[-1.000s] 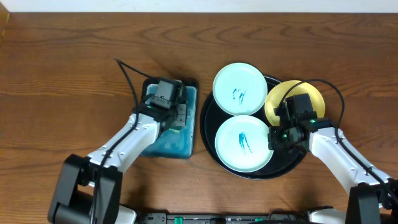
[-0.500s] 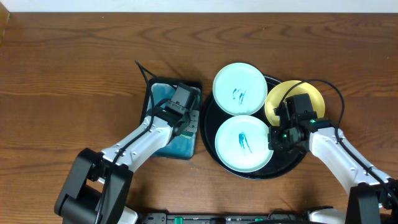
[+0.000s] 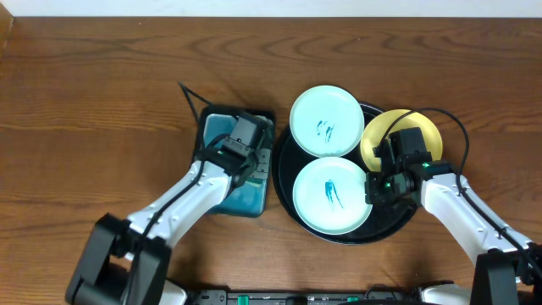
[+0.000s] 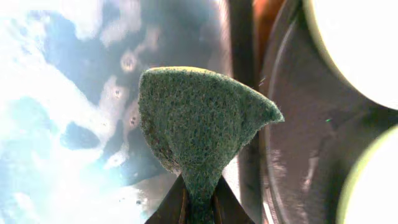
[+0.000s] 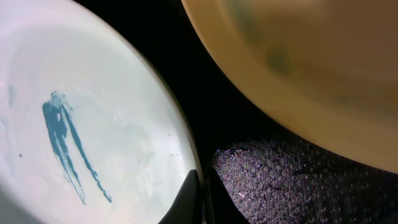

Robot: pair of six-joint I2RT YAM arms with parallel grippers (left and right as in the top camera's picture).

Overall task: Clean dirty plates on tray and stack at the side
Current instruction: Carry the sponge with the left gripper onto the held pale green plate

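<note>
A black tray (image 3: 389,222) holds two mint plates, one at the back (image 3: 327,120) and one at the front (image 3: 332,195), both with teal scribbles. A yellow plate (image 3: 401,140) lies on the tray's right rim. My right gripper (image 3: 373,188) is shut on the right rim of the front mint plate (image 5: 81,112), its fingers (image 5: 189,196) pinching the edge beside the yellow plate (image 5: 298,62). My left gripper (image 3: 257,161) hangs over the right edge of the water basin (image 3: 222,199), shut on a green sponge (image 4: 199,124) that fans out above its fingertips (image 4: 199,202).
The basin of blue water (image 4: 62,93) stands just left of the tray (image 4: 298,143), their rims almost touching. Brown wood tabletop (image 3: 102,93) stretches left, behind and right (image 3: 491,85) of the tray. A black cable (image 3: 188,102) loops up from the left arm.
My left gripper with the sponge has moved right from the basin's middle to its right edge, beside the tray. The right arm and the plates have not moved.
</note>
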